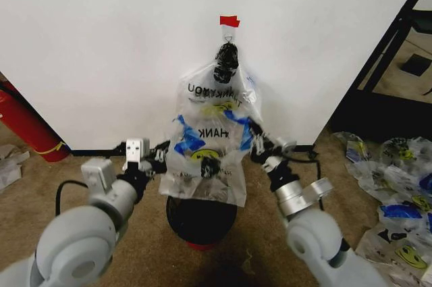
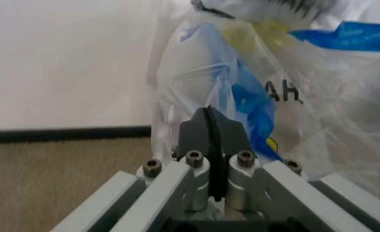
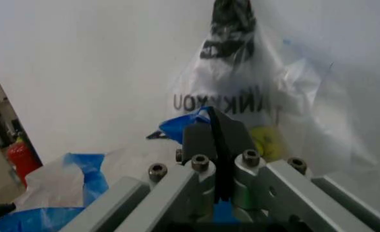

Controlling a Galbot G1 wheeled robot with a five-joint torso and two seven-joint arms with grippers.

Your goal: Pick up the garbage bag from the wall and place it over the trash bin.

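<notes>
The garbage bag (image 1: 206,182), clear plastic with a yellow smiley, black letters and blue patches, hangs stretched between my two grippers just in front of the wall (image 1: 108,44). My left gripper (image 1: 162,155) is shut on its left edge, and the left wrist view shows the shut jaws (image 2: 211,116) against the plastic (image 2: 293,125). My right gripper (image 1: 259,145) is shut on the bag's right edge, its jaws (image 3: 212,121) closed on a blue fold (image 3: 176,128). The trash bin (image 1: 200,223), black-rimmed with a red base, stands directly below the bag's lower hem.
A thick bundle of like bags (image 1: 223,91) with a black knot hangs from the hook under red tape (image 1: 229,21). A long red cylinder (image 1: 27,125) leans at the left wall. A heap of smiley bags (image 1: 398,192) lies on the right floor beside a black frame (image 1: 395,37).
</notes>
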